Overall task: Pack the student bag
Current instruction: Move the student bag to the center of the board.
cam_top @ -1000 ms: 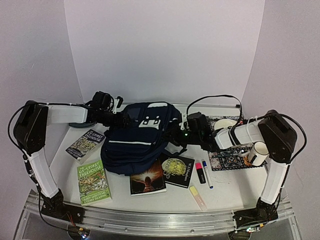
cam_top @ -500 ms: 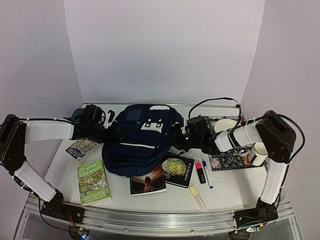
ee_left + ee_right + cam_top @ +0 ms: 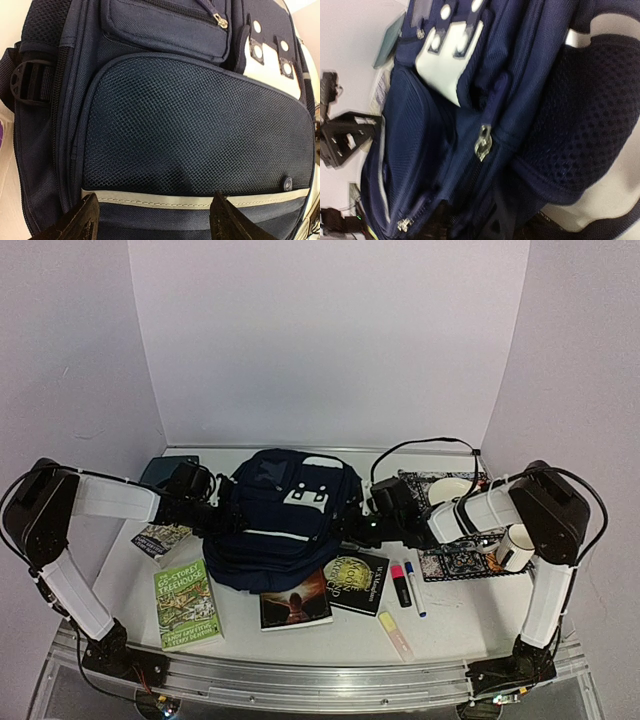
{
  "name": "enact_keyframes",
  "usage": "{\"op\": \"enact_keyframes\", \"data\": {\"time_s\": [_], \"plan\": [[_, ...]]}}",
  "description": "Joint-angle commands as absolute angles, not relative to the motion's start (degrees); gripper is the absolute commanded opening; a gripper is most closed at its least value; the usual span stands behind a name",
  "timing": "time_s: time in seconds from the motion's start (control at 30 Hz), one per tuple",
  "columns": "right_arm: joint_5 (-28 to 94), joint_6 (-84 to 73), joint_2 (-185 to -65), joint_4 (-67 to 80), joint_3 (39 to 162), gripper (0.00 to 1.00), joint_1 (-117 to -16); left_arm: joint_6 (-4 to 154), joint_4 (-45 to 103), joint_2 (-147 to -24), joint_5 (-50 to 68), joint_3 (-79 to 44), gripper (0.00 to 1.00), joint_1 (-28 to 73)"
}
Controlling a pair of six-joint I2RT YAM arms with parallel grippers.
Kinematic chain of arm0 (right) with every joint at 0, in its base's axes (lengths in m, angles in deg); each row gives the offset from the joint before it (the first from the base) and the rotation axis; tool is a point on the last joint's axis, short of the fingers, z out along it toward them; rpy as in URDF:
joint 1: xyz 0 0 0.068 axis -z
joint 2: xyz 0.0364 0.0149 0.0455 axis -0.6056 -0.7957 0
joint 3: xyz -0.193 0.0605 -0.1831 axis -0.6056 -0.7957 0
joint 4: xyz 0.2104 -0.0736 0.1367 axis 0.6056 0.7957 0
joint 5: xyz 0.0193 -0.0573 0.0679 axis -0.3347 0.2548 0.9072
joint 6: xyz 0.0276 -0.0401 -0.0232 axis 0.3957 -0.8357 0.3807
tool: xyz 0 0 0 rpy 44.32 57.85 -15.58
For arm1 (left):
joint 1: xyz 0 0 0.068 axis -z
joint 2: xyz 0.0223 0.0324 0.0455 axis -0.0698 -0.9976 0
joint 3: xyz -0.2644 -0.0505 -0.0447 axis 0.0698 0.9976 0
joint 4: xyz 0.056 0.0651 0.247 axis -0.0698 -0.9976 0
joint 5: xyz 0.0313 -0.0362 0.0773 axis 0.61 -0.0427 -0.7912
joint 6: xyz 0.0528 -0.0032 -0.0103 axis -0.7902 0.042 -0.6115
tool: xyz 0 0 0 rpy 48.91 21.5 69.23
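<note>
Arms reach in from both sides toward the student bag (image 3: 280, 525), which lies front-up in the middle of the table (image 3: 440, 625), its white patch (image 3: 310, 498) with the black buckles facing the ceiling. The left gripper (image 3: 218, 514) sits low at the bag's left flank. From its wrist camera the two black fingers (image 3: 82, 220) stand wide apart with nothing pinched between them, aimed at the mesh pocket (image 3: 190, 135) and the pale stripe below it. The right gripper (image 3: 352, 525) is pressed close to the bag's right side. Its wrist view is blurred and shows a silver zip pull (image 3: 482, 141) on the navy fabric but no clear fingertips, so I cannot tell whether that claw is apart or closed, or on what.

A green book (image 3: 187, 602) lies near-left of the bag, and another book (image 3: 160, 538) lies under the left arm. Two dark books (image 3: 296, 600) lie along the bag's near edge. To their right lie a pink marker (image 3: 400, 585), a blue pen (image 3: 414, 588) and a yellow highlighter (image 3: 395, 633). A white mug (image 3: 517, 546) stands on a patterned mat (image 3: 455, 562) at the right. A teal pad (image 3: 165, 472) lies far left.
</note>
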State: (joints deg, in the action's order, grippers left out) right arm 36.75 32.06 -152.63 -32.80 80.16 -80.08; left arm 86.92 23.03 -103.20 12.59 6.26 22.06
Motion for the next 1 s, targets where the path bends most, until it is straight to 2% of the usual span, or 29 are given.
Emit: {"op": "enact_keyframes", "data": {"time_s": [0.0,0.13,0.3,0.6,0.97], "plan": [[37.09,18.99,-145.73,-20.38,84.64,0.53,-80.46,86.6,24.78,-104.54,12.0,7.45,0.77,21.25],[37.55,11.15,-143.28,-13.99,86.83,0.72,-80.43,86.13,24.99,-104.73,12.33,7.23,0.77,21.23],[45.33,7.06,-144.69,-12.3,91.62,0.85,-80.43,85.85,25.17,-105.05,13.07,6.9,0.77,21.24],[50.16,4.87,-155.21,-10.3,99.91,0.91,-80.43,85.76,25.48,-105.13,14.52,6.61,0.77,21.22],[51.91,6.15,-159.69,-10.0,100.49,0.91,-81.04,86.05,26.08,-104.58,15.55,6.99,0.78,21.19]]}}
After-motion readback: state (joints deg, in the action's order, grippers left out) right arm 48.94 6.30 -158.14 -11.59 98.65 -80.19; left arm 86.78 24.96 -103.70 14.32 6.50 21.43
